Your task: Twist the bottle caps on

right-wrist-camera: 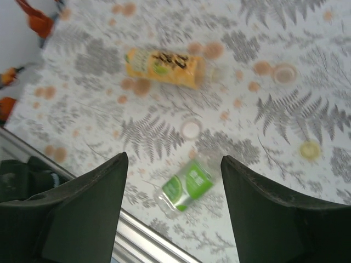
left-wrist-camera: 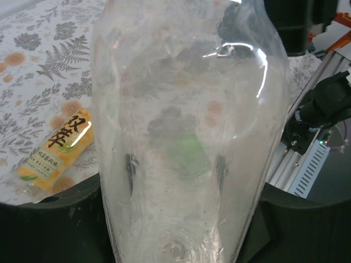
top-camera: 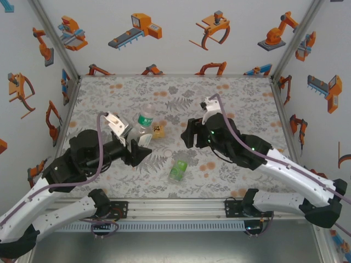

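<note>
My left gripper (top-camera: pixel 138 144) is shut on the clear bottle (top-camera: pixel 145 121) with the green-white band, which stands tilted off the table. In the left wrist view this clear bottle (left-wrist-camera: pixel 186 109) sits base-first between the jaws of the left gripper (left-wrist-camera: pixel 175 213). The amber bottle (top-camera: pixel 159 130) lies beside it, and the green bottle (top-camera: pixel 177 171) lies nearer the front edge. My right gripper (right-wrist-camera: pixel 174 160) hangs open above the green bottle (right-wrist-camera: pixel 186 186), with nothing between its fingers. Loose caps lie on the table: a white cap (right-wrist-camera: pixel 191 129), a pale yellowish cap (right-wrist-camera: pixel 310 150) and a third cap (right-wrist-camera: pixel 285 73).
The amber bottle (right-wrist-camera: pixel 164 67) lies on its side, away from the green bottle. A metal rail (top-camera: pixel 175 208) runs along the table's front edge. Patterned walls (top-camera: pixel 181 33) close in the back and both sides.
</note>
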Motion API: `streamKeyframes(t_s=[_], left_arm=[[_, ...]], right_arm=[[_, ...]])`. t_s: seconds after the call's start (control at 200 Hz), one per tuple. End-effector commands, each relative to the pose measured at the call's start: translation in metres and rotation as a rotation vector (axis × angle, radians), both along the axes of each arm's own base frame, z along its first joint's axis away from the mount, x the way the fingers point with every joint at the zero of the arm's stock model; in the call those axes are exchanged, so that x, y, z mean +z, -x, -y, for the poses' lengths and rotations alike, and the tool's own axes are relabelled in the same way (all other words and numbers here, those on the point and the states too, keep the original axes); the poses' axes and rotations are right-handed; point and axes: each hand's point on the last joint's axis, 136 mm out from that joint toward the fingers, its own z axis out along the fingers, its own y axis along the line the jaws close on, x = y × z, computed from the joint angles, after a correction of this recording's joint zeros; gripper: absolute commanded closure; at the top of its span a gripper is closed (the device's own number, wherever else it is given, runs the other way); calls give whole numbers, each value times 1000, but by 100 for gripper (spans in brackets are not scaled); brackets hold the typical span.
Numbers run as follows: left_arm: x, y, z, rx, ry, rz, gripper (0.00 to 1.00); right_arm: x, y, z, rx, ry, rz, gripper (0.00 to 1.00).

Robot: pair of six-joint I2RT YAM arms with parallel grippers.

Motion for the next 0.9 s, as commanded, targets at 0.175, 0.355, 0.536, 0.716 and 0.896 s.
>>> streamKeyframes(t_s=[0.175,0.355,0.536,0.716,0.896], left_arm=[[13,-4,-20,92,52,30,100],[28,-1,-29,109,103,60,100],[45,4,-47,147,138,108,100],[52,9,-56,153,156,121,100],[53,14,-61,151,165,113,100]], right_arm=[[-62,-6,-37,49,176,-230,38],[-100,-8,-72,125,216,-365,38],[-131,-19,-90,128,262,-436,38],[-163,-32,-101,114,317,-486,38],[-197,-42,-108,116,381,-526,38]])
